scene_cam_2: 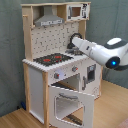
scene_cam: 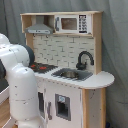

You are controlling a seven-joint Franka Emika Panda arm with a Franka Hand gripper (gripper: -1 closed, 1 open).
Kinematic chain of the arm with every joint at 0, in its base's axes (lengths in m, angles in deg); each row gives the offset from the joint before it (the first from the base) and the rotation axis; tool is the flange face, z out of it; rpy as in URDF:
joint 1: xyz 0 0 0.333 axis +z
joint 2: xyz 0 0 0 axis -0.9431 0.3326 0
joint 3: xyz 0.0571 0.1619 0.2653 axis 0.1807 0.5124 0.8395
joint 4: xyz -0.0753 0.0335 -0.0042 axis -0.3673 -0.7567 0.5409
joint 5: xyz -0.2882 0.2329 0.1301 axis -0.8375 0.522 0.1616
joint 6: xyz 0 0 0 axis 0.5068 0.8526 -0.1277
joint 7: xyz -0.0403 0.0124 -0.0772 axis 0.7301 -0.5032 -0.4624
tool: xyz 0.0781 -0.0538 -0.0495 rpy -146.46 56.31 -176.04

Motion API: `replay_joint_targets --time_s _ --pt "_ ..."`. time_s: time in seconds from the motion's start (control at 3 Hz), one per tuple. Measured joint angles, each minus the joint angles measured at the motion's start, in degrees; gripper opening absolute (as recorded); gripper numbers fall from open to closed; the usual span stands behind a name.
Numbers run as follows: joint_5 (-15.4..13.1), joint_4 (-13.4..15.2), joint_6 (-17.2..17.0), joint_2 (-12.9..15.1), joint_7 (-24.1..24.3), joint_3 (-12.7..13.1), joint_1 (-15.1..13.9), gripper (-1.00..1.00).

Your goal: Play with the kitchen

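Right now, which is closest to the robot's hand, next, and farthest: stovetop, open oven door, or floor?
In the second exterior view, from the hand:
1. Stovetop, just below, left.
2. Oven door, hanging open lower down.
3. Floor, at the bottom.

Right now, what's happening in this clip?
A white robot arm is held out in front of the toy kitchen, away from the sink and the black faucet. Its end effector is hidden behind the arm in the first exterior view and shows in the second, but whether it touches anything cannot be told. In the second exterior view the oven door hangs open below the stovetop. A toy microwave sits on the top shelf.
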Motion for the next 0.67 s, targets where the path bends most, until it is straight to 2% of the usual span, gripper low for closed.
replay_joint_targets --time_s 0.67 --pt "-5.4 10.3 0.0 5.6 5.6 0.0 0.8 1.00"
